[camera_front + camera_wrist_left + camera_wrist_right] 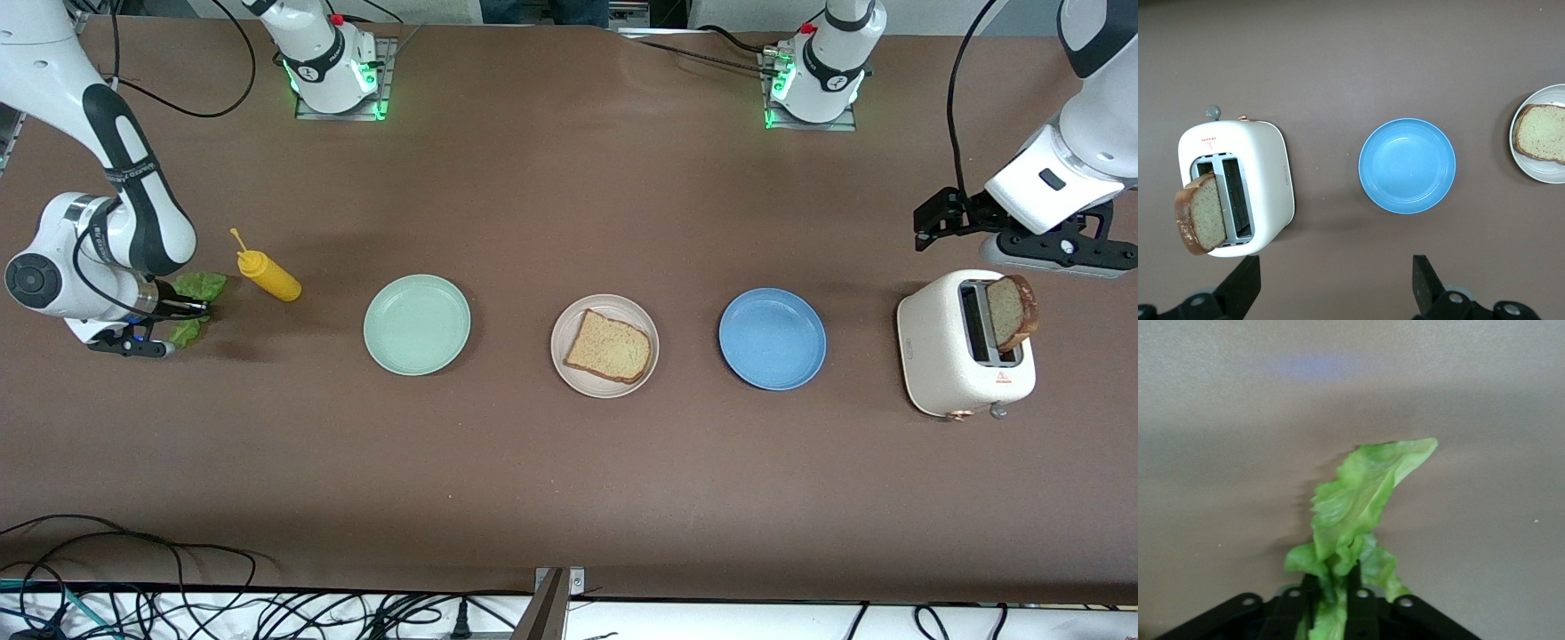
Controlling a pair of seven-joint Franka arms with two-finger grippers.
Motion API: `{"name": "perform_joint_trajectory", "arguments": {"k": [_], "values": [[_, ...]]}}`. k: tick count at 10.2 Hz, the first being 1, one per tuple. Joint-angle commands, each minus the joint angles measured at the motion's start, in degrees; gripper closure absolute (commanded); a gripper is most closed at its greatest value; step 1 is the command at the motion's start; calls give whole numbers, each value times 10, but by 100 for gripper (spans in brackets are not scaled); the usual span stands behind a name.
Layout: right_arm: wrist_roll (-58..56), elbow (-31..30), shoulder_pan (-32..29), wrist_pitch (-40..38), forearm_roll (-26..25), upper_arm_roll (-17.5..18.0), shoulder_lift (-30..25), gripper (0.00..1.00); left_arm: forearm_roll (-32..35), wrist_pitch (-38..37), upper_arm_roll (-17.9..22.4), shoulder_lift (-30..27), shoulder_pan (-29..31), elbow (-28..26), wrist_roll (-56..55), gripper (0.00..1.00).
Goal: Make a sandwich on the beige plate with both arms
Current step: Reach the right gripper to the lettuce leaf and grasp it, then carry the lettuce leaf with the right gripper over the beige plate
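At the right arm's end of the brown table, the black two-finger right gripper (1331, 603) has its fingers pinched onto the ruffled green lettuce leaf (1358, 503), down at the tabletop beside a yellow squeeze bottle (269, 276). The round beige plate (566, 369) sits mid-table between a mint-green plate (417, 324) and a blue plate (772, 338), carrying one slice of brown bread (609, 346). The lettuce step appears in hand; next, the leaf needs lifting and carrying to that slice. The left gripper (1335, 283) waits, fingers spread wide and empty, over a white toaster (947, 360) holding the second slice (1015, 311). The right wrist hides part of the leaf in the front view.
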Motion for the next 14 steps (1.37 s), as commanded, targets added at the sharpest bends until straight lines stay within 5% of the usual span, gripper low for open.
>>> {"name": "perform_joint_trajectory", "arguments": {"k": [1,3,5,7,9,11,14], "values": [[-3,5,5,-47,-8,19,-44,100,-8,-14,-1,6,4,16,0,0],[-3,66,6,-161,-8,60,-79,100,-8,-14,-1,6,4,17,0,0],[3,201,13,-343,-7,121,-80,100,-8,-14,-1,6,4,16,0,0],[43,290,67,-436,-1,135,-78,100,-8,-14,-1,6,4,16,0,0],[141,339,149,-478,4,135,-78,100,-8,-14,-1,6,4,16,0,0],[307,350,229,-473,65,135,-74,100,-8,-14,-1,6,4,16,0,0],[585,374,352,-352,128,135,-10,100,-8,-14,-1,6,4,16,0,0]]}}
